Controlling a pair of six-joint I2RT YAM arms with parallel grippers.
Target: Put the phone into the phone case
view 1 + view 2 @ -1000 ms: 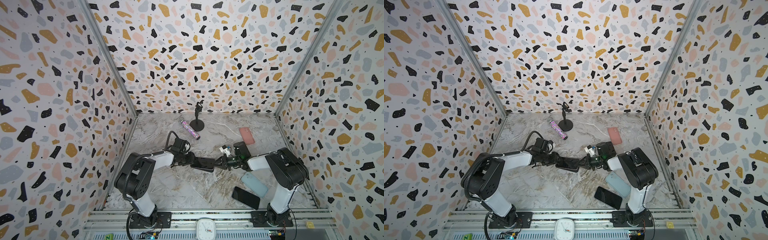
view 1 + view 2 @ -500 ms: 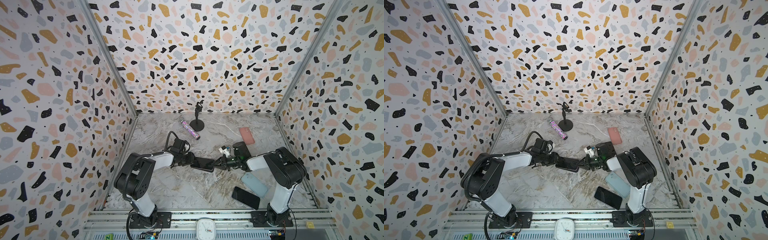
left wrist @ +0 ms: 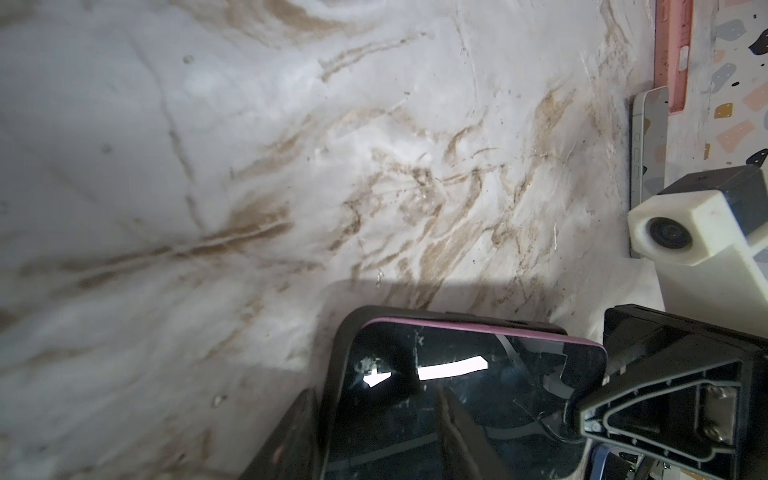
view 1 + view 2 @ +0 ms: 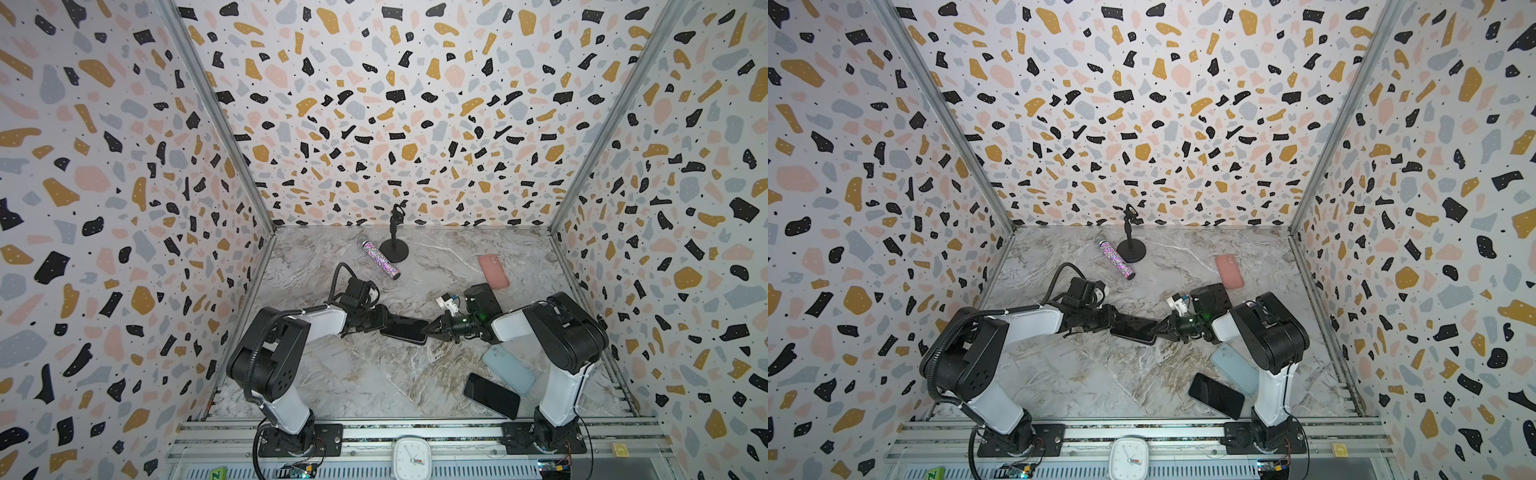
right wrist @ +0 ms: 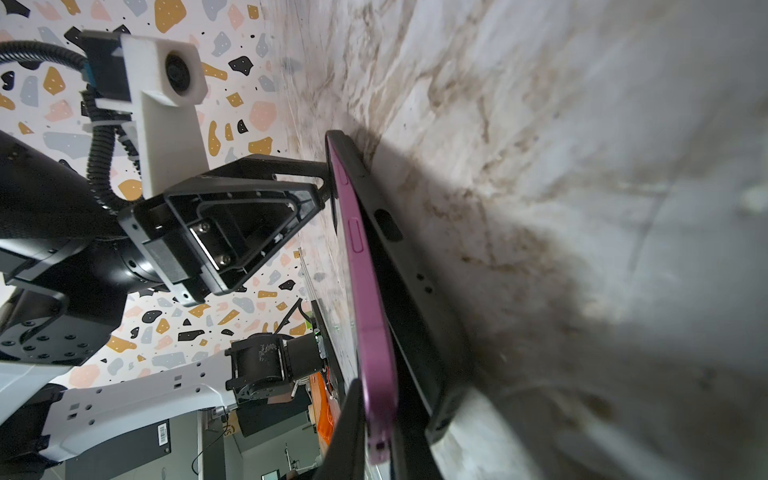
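The phone, dark screen and purple rim, lies mid-table over the black phone case between both grippers. My left gripper clamps the case's left end with the phone in it, one finger outside the case's end edge and the other over the screen. My right gripper is shut on the phone's right end. In the right wrist view the purple rim stands lifted out of the case at that end, with one finger between phone and case.
A pink case lies at the back right, with a black slab behind my right wrist. A light blue phone or case and a black phone lie at the front right. A glitter microphone and black stand are at the back.
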